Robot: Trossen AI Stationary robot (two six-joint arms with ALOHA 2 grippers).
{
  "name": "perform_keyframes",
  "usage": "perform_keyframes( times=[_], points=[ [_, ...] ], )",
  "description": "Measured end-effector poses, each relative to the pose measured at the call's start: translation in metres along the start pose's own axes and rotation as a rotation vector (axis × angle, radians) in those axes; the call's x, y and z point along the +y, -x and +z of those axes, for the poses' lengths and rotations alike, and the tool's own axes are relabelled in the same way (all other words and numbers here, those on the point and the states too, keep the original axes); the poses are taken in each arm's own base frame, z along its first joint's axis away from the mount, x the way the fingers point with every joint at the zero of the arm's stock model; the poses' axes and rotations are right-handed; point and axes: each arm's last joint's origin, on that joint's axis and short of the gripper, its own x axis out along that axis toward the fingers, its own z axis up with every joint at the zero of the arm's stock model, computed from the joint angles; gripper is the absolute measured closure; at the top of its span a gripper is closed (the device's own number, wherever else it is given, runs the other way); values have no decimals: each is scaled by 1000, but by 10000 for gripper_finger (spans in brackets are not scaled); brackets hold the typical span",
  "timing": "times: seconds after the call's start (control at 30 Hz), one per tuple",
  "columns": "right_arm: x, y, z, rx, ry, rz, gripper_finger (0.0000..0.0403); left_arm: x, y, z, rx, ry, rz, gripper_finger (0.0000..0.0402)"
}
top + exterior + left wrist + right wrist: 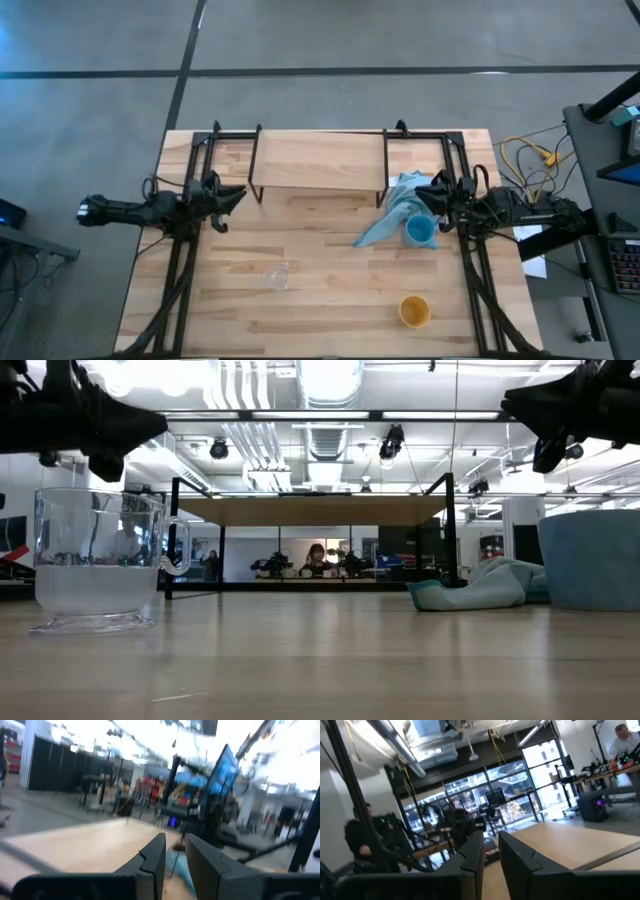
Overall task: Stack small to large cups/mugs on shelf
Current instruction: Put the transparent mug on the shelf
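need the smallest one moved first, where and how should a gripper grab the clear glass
Judging by its pose, take the clear glass by its rim from above: it stands upright and alone on the table, mouth open. Pinch one wall, away from the small side handle.

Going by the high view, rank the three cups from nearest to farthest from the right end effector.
Measured from the right end effector, at the table's right edge:
1. Light blue cup, just in front of it, against the light blue cloth.
2. Yellow-orange cup, near the table's front edge, right side.
3. Clear glass, left of centre, towards the front.
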Motion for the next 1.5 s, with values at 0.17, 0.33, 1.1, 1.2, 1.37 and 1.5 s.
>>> perform_keyframes(
  times=[0.17,0.33,1.1,1.2,1.37,1.5],
  points=[
    [0,0,0,0,-207,0,349,-2,1,19,-165,78,-25,340],
    [2,0,5,-46,-355,33,349,-3,3,30,-252,120,-38,340],
    [73,-46,175,216,40,197,349,-59,-52,203,93,-73,-86,340],
    [82,-60,191,250,78,190,349,-64,-58,223,52,-108,-92,340],
    [94,-81,213,259,107,189,349,-68,-61,234,28,-144,-95,340],
    [103,-97,229,242,89,191,349,-67,-61,233,34,-147,-94,340]
  ],
)
